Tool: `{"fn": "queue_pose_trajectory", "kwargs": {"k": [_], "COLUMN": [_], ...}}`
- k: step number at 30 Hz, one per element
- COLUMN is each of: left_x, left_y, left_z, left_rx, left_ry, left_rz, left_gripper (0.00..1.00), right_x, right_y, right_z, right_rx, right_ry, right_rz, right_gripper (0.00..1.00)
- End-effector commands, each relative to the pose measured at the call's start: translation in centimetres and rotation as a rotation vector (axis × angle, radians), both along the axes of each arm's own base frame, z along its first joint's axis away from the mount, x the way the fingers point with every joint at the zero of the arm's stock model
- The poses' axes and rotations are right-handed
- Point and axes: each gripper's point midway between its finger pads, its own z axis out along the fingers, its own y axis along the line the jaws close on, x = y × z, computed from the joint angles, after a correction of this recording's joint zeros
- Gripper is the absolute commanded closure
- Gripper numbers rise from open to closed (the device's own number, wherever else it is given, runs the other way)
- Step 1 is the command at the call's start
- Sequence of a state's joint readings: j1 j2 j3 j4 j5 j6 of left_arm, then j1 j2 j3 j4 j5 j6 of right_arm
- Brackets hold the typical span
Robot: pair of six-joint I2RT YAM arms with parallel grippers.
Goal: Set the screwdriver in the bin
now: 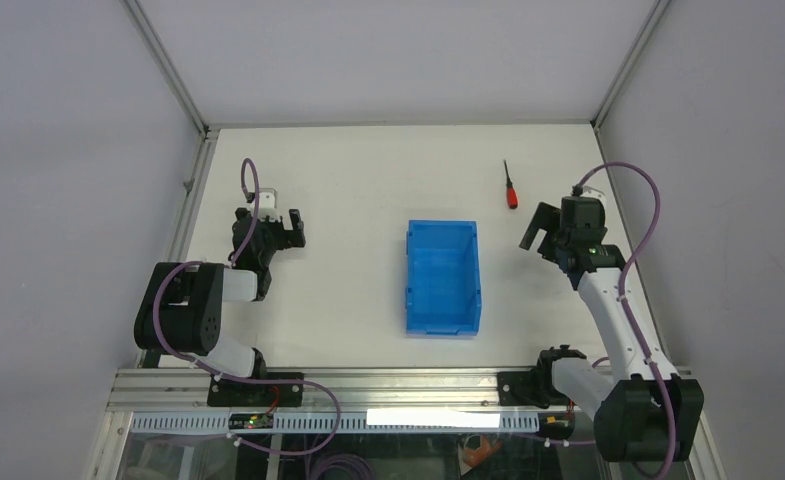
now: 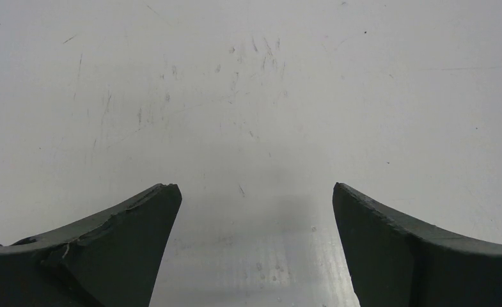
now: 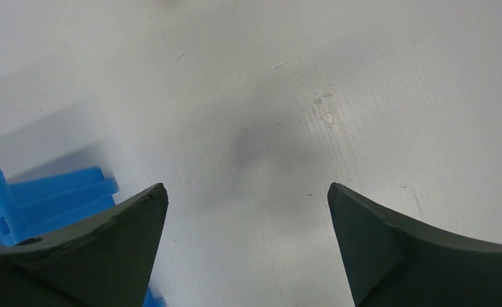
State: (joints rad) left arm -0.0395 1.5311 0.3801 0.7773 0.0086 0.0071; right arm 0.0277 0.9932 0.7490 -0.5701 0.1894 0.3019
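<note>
R pincer (image 3: 247, 192): jaws spread wide, gripping nothing. Wrist view shows both dark fingers (image 3: 107, 249) at the lower corners, w/ only scuffed white counter (image 3: 267, 96) in the gap between them. A faint shadow lies on the counter just ahead of the tips. A blue corner of the bin (image 3: 50, 192) sits at the lower left of that view, partly behind the L-hand finger.

From the top cam, R pincer (image 1: 548, 238) hangs just right of the bin (image 1: 443, 228), approx level w/ the bin's far end and apart from its wall. The arm runs back from it to a base right of the bin's near end.

Screwdriver (image 1: 510, 188): flat on the counter (image 1: 368, 170), outside the bin, beyond and right of the bin's far right corner. Red handle is toward the bin, thin black shaft points away from it. It is near the R pincer, not touching.

Bin: bright blue, open top, upright, long axis near-to-far, mid-counter btwn the two arms.

L pincer (image 2: 256, 188): also wide open, holding nothing, w/ scratched counter btwn its fingers (image 2: 107, 249). Top cam puts the L pincer (image 1: 270, 230) well left of the bin, approx level w/ the bin's far end. Its elbow is folded back toward a base left of the bin's near end.
</note>
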Motion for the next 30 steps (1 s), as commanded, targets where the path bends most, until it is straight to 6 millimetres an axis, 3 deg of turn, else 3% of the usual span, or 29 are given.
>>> {"fn": "queue_pose_trajectory", "kwargs": {"k": [1, 6, 8, 11, 14, 15, 20, 25, 30], "left_x": [0.5, 0.5, 0.5, 0.5, 0.5, 0.5, 0.5, 0.5, 0.5], "left_y": [-0.5, -0.5, -0.5, -0.5, -0.5, -0.5, -0.5, -0.5, -0.5], "left_z": [1.6, 1.6, 1.6, 1.6, 1.6, 1.6, 1.7, 1.6, 1.6], "left_rx": [-0.021, -0.021, -0.021, -0.021, -0.021, -0.021, -0.021, -0.021, -0.021], "left_ry": [-0.053, -0.053, -0.053, -0.053, -0.053, -0.053, -0.054, -0.053, -0.054], "left_rz": [-0.010, -0.011, -0.011, -0.011, -0.011, -0.011, -0.010, -0.010, -0.010], "left_gripper": [0.01, 0.01, 0.01, 0.01, 0.01, 0.01, 0.01, 0.01, 0.01], "right_x": [2.2, 5.8, 7.6, 11.2, 14.9, 16.0, 20.1, 22.1, 22.3], "right_y": [0.6, 2.9, 3.0, 3.5, 4.0, 4.0, 3.8, 3.0, 2.7], "right_z": [3.3, 5.2, 5.2, 5.7, 4.1, 2.3, -1.7, -5.6, -8.8], "right_rx": [0.035, 0.098, 0.093, 0.098, 0.109, 0.104, 0.074, 0.026, -0.003], "right_ry": [-0.083, -0.099, -0.061, -0.031, 0.044, 0.114, 0.243, 0.335, 0.416], "right_rz": [0.010, 0.136, 0.149, 0.180, 0.211, 0.212, 0.224, 0.203, 0.207], "right_gripper": [0.01, 0.01, 0.01, 0.01, 0.01, 0.01, 0.02, 0.09, 0.27]}}
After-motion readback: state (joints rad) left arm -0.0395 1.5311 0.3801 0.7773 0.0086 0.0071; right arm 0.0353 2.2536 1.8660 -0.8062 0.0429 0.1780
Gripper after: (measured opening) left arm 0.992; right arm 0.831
